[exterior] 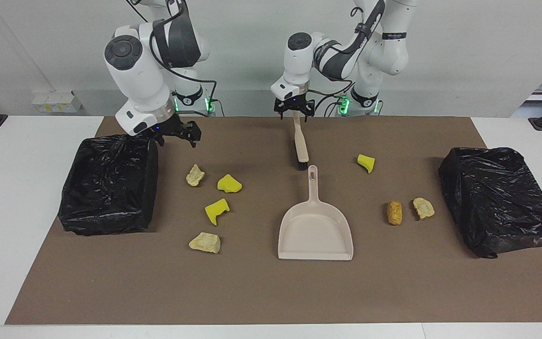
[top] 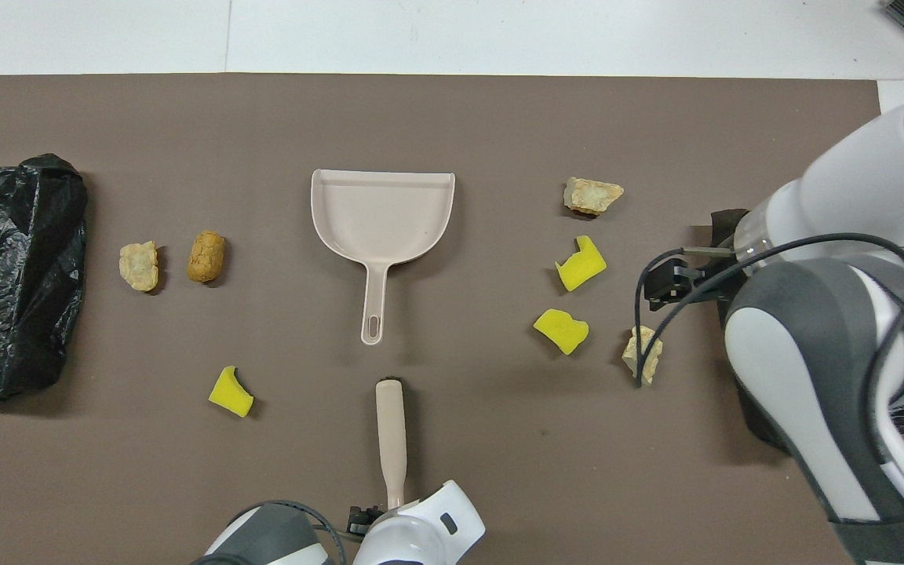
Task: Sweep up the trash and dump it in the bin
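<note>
Brown mat (exterior: 261, 292) holds scattered trash (exterior: 216, 210) beside dustpan (exterior: 314, 230).

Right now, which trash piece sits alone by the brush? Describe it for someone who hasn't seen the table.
Start at the beige dustpan mid-mat. Its handle points at the brush. Beside the brush head, toward the left arm's end, lies a small yellow wedge. It is the only yellow lump there; the other two yellow ones lie toward the right arm's end.

seven trash lumps (exterior: 223, 183), two bins (exterior: 109, 182), one dustpan (exterior: 315, 226), one brush (exterior: 300, 141)
</note>
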